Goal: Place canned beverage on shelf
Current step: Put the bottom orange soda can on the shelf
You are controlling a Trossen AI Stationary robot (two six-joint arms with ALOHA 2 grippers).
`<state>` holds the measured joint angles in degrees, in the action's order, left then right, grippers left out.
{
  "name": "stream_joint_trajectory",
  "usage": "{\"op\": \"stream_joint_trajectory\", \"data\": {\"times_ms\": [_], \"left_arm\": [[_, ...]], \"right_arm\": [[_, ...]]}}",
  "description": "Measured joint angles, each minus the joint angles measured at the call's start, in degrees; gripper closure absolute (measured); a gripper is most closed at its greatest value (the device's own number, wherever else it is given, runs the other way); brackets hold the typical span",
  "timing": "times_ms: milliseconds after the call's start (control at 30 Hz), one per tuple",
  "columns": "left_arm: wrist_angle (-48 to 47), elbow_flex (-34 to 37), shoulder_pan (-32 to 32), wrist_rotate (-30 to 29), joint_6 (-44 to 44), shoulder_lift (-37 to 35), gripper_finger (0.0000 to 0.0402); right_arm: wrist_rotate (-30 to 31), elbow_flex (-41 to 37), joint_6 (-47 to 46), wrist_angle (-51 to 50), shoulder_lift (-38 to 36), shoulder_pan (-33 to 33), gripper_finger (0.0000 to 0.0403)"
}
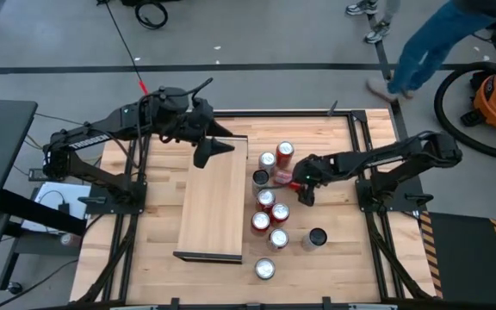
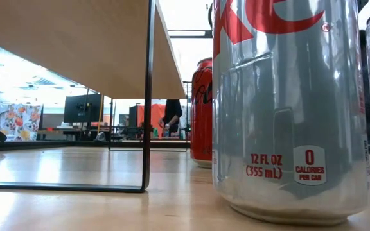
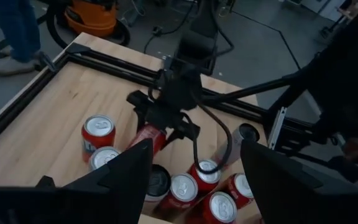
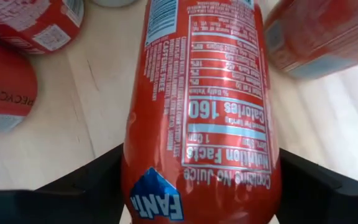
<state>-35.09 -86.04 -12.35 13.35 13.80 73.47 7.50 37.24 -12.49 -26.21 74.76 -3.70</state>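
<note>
Straddling a red Fanta can (image 4: pixel 201 106), the right tool (image 4: pixel 201 186) has a dark finger on each side of the can's body, spread about as wide as the can, though whether they press on it or only flank it I cannot tell. That placement makes sense as a side grip: fingers across the round body give a hold that can carry the can off. The can lies on its side on the tabletop (image 4: pixel 98 124) (the nutrition label faces the wrist camera), its long axis running straight away from the tool, level with the wood. From above, the right tool (image 1: pixel 293 179) sits in the cluster of cans just right of the shelf (image 1: pixel 215 202), the tipped can (image 1: pixel 278 178) pointing roughly toward the shelf's edge; the neighbouring cans stand upright, lids up. The can is not on the shelf yet. The shelf is a raised pale board carried on thin dark end frames, bare on top. Farther off, the left tool (image 1: pixel 207 153) hovers over the shelf's far end, its fingers parted and holding nothing, likely waiting clear of the approach.
</note>
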Motion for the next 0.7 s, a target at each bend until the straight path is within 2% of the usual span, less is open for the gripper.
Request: {"op": "stream_joint_trajectory", "data": {"times_ms": [133, 233, 467, 567, 700], "left_arm": [[0.2, 0.0, 0.2, -1.1, -0.2, 0.0, 0.0147], [0.5, 0.0, 0.8, -1.4, 1.2, 0.5, 0.0147], [2.1, 0.0, 4.3, -2.5, -0.3, 5.4, 0.0143], [5.2, 0.0, 4.5, -2.0, -0.8, 8.1, 0.0125], [7.9, 0.0, 4.4, -1.0, -0.2, 11.4, 0.0080]], "right_arm": [[-1.3, 0.2, 2.2, -1.8, -2.6, -1.2, 0.0089], [-1.9, 2.1, 2.2, -7.7, -5.2, -1.7, 0.0089], [-2.0, 15.0, 7.0, -23.1, -9.7, -1.6, 0.0088], [-2.7, 20.3, 8.6, -25.5, -10.0, -1.6, 0.0088], [-4.5, 25.1, 9.2, -27.0, -8.7, -1.6, 0.0087]]}}
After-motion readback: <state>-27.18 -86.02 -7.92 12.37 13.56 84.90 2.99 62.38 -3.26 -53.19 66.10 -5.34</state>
